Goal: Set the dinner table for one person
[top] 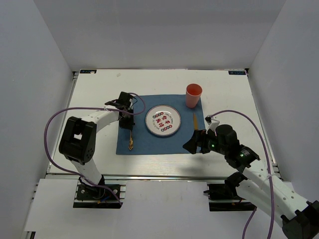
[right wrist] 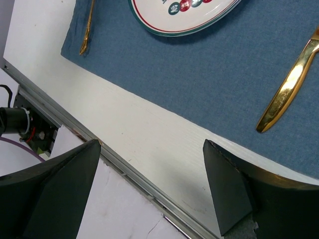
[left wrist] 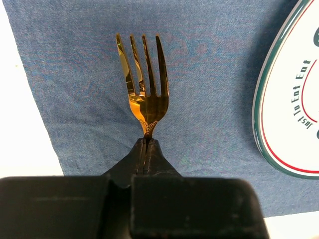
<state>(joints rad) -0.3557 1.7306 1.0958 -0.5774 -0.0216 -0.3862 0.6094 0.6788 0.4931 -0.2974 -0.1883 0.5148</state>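
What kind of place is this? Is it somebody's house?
Probably a robot lab booth, not a house: plain white walls box in the dinner table, a left arm and right arm are bolted at its edge, and purple cables loop from them.

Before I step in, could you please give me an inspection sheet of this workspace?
Surface: white dinner table, with a blue placemat laid flat on it.
Job's things: plate mid-placemat; pink cup upright on the placemat's far right corner; gold fork left of the plate; gold utensil, probably a knife, right of the plate.
Clutter: nothing seen.
Grippers: left gripper shut on the fork's handle; right gripper open and empty, by the placemat's near right corner.
Cables: a purple cable loops along each arm.
Surroundings: plain white walls on three sides.
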